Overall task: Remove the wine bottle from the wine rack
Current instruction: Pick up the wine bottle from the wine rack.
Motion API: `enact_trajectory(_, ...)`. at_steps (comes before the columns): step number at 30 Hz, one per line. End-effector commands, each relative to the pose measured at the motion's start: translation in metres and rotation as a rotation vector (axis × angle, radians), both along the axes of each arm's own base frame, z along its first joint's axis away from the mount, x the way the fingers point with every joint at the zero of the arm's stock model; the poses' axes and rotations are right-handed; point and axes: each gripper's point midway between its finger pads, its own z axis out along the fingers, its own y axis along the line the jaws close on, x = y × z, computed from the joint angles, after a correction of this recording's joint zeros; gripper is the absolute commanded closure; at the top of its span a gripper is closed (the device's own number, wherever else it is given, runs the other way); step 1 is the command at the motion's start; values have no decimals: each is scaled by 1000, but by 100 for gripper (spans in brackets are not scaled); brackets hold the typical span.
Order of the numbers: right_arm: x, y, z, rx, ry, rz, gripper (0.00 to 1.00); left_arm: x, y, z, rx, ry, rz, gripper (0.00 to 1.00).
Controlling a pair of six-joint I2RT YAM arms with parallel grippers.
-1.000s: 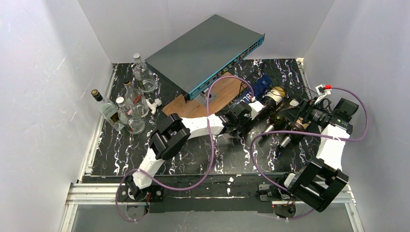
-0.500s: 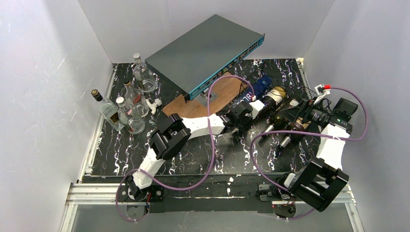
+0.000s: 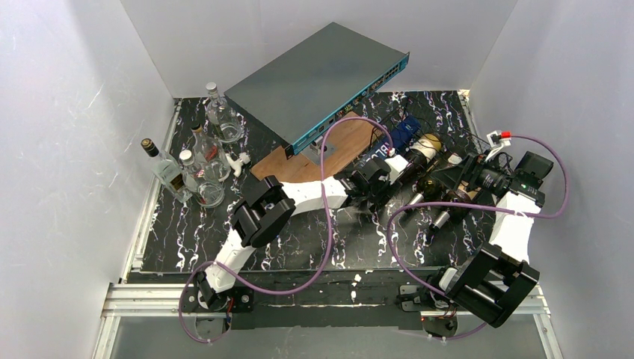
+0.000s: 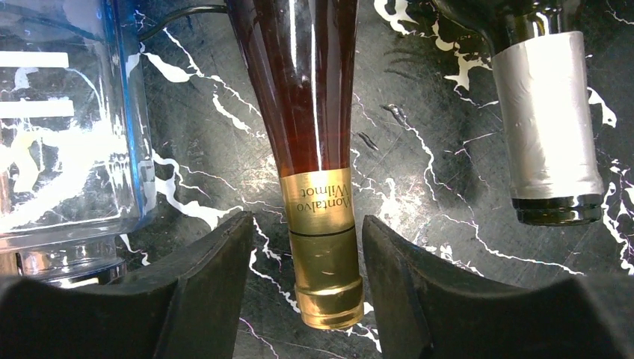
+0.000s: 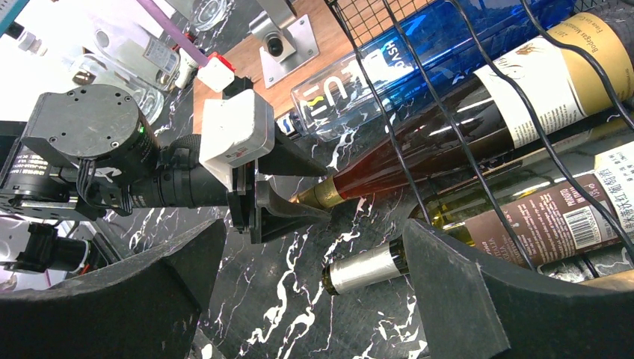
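Since a second ago almost nothing has shifted in the top view. My left arm still lies stretched toward the rack (image 5: 366, 15), and the bottles lie where they were.

My left gripper (image 4: 306, 224) sits at the rack's near-left side. Its fingers (image 4: 209, 292) are part spread astride the gold cap (image 4: 323, 262) of the wine bottle (image 4: 306, 90), not pinching it. There is a plain gap on one side. On the other the pad is so close that I cannot tell whether it touches.

The wine bottle lies flat on its side in the rack. Its long axis runs from near-left to far-right, with the neck poking out of the rack toward my left arm and the base deep inside. Black rack wires cross over its body and cream label.

Just beside it, on the rack's far-left side, lies a blue bottle (image 5: 463, 37). On the near-right side lies a silver-capped bottle (image 4: 549, 120), its neck pointing the same way. Black marbled table (image 4: 434, 134) shows between the necks.

My right gripper (image 5: 314, 250) hangs over the rack's near-right side, fingers spread wide and holding nothing.

Beyond the rack to the far left are a wooden board (image 3: 340, 146) and a grey switch (image 3: 314, 75). Clear bottles (image 3: 202, 161) stand well apart, farther left.
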Motion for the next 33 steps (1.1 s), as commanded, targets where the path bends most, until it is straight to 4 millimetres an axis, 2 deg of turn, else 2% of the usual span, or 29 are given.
enact_trajectory(1,-1,2,2,-6,-12,12,2,5,2,7,-5,-11,19,45)
enact_trajectory(10,-1,3,2,-6,-13,16,2,11,-5,3,-12,-4,26,46)
enact_trajectory(19,-1,2,1,-8,-11,15,2,14,-8,-7,-8,11,45,55)
enact_trajectory(23,-1,2,1,-9,-10,14,2,13,-9,-3,-15,9,35,67)
enact_trajectory(27,-1,2,0,-9,-9,15,2,12,-9,7,-27,0,26,72)
enact_trajectory(31,-1,3,1,-9,-9,17,2,10,-9,20,-46,-8,8,92)
enact_trajectory(33,-1,3,1,-9,-10,17,2,7,-9,27,-57,-7,0,98)
